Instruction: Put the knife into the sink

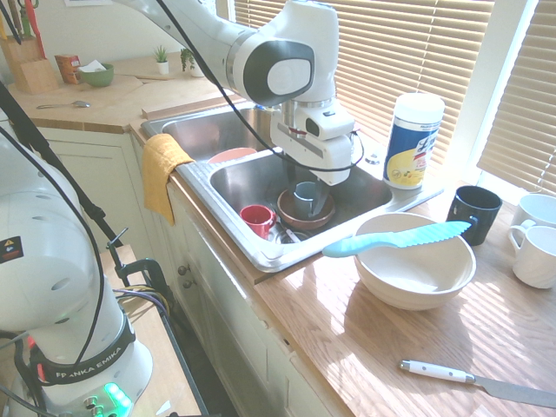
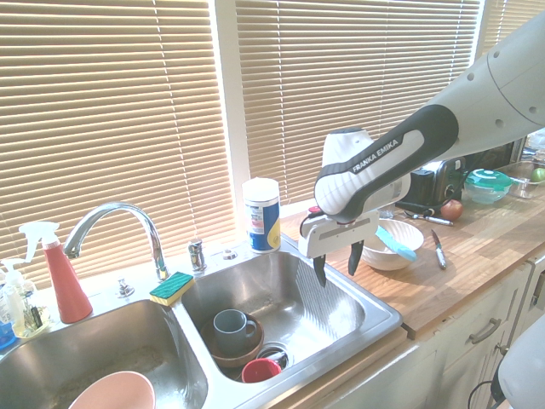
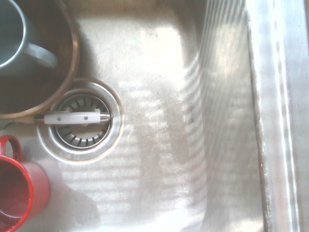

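sunlit wooden counter (image 2: 477,247), "franka emika" lettering on white arm (image 2: 423,152), pincer (image 2: 336,271) spread wide above sink (image 2: 341,319)

The countertop (image 1: 300,347) holds a white bowl (image 1: 413,276), 3 mugs (image 1: 473,215), a knife (image 1: 443,373), apparently a toaster (image 2: 434,186).

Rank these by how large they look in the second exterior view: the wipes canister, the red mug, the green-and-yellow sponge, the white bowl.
White bowl and wipes canister: too alike to rank
Sponge and red mug: likewise

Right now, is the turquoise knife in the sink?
No, the turquoise knife lies across the top of the white bowl.
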